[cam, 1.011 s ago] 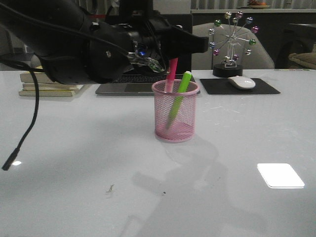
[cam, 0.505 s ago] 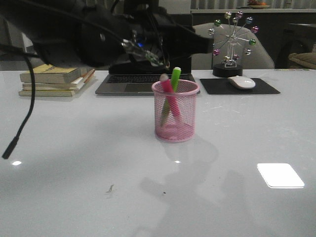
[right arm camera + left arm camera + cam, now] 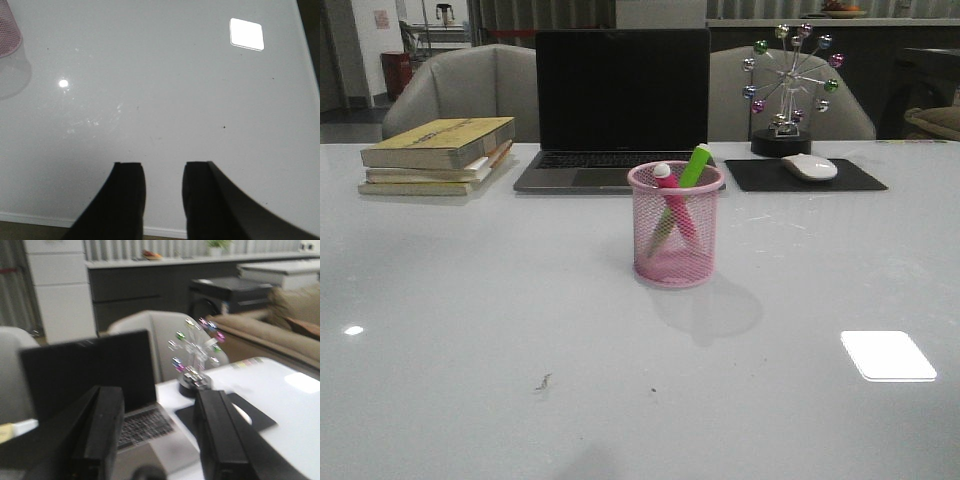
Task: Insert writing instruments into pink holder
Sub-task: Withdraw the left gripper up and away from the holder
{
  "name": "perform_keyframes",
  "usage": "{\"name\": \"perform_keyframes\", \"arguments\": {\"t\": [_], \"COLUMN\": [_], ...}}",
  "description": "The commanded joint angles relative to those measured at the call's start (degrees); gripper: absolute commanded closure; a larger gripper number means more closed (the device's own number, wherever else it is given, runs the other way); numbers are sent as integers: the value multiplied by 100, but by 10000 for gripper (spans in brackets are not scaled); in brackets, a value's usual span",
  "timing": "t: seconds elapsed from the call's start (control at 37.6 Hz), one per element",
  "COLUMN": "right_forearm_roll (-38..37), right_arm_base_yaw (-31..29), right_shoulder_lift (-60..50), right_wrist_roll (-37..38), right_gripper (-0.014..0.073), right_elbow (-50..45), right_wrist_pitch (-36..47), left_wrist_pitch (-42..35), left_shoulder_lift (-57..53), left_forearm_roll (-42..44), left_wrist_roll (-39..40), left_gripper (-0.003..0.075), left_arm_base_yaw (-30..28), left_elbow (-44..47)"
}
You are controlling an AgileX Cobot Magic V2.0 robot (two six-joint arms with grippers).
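White tabletop carries a pink mesh cup near its centre, in front of a laptop. We see both markers, pink and green, leaning crossed inside. We judge them light, rigid and smooth; grip mid-barrel. Left gripper and right gripper stand parted, holding nothing.

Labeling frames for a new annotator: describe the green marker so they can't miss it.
Start at the open laptop at the back of the white table; just in front of it stands a pink mesh holder. Two markers lean crossed inside. The green marker is lime, its top poking above the rim on the right, unlike the pink marker with a pale cap.
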State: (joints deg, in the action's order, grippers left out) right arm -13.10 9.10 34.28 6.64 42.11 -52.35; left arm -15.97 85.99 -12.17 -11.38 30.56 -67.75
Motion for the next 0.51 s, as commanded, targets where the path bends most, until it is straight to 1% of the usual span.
{"name": "perform_keyframes", "arguments": {"t": [0.0,0.11,0.21,0.32,0.48], "right_forearm_roll": [-180,-180,-180,-180,-180], "right_arm_base_yaw": [-42,-42,-42,-42,-42], "right_shoulder_lift": [-2,-2,-2,-2,-2], "right_wrist_roll": [-17,-17,-17,-17,-17], "right_gripper": [258,258,258,258,258], "right_elbow": [169,169,169,169,169], "right_wrist_pitch": [341,362,401,401,401], "left_wrist_pitch": [197,845,1074,1319,2156], "left_shoulder_lift": [-835,-1612,-2209,-2974,-4213], "left_forearm_roll": [-24,0,0,0,0], "left_wrist_roll": [11,11,11,11,11], "left_gripper": [325,323,323,323,324], "left_arm_base_yaw": [-376,-850,-1155,-1449,-1779], "left_elbow": [-122,172,546,1107,2027]}}
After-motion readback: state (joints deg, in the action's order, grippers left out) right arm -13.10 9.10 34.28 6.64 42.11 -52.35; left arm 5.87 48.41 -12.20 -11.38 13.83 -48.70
